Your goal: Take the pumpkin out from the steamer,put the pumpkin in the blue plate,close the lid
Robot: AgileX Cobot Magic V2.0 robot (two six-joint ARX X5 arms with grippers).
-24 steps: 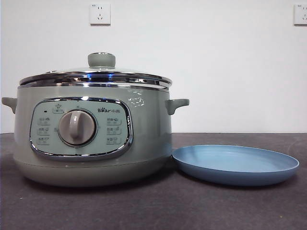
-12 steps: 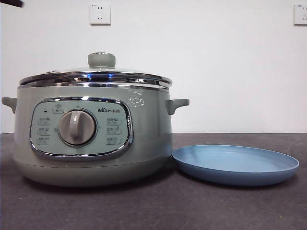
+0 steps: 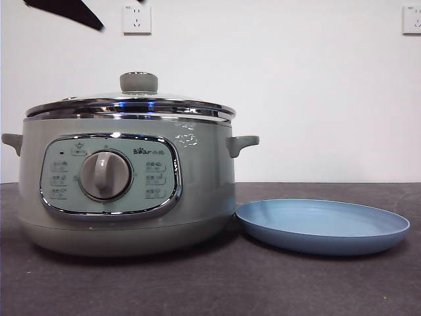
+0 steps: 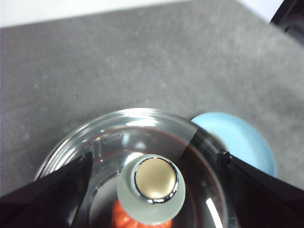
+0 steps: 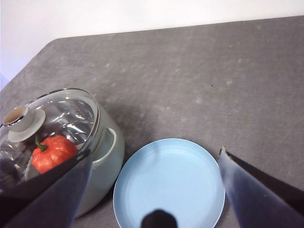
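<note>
The sage-green steamer (image 3: 128,197) stands on the left of the table with the glass lid (image 3: 131,105) shut on it, knob (image 3: 139,82) up. The pumpkin (image 5: 52,153) lies inside and shows through the glass; in the left wrist view only an orange bit of it (image 4: 122,216) shows under the knob (image 4: 152,187). The blue plate (image 3: 322,224) lies empty just right of the steamer. My left gripper (image 4: 154,156) is open, high above the lid, its jaws on either side of the knob; its black tip (image 3: 66,10) shows at the front view's top left. My right gripper (image 5: 155,154) is open, high above the plate (image 5: 168,185).
The dark grey table (image 3: 217,283) runs back to a white wall with two sockets (image 3: 137,18). A black part (image 4: 289,16) shows in a corner of the left wrist view. The steamer's side handle (image 3: 242,143) points toward the plate.
The black tip at the front view's top left has come further in, down and to the right. Steamer, lid and plate have not moved.
</note>
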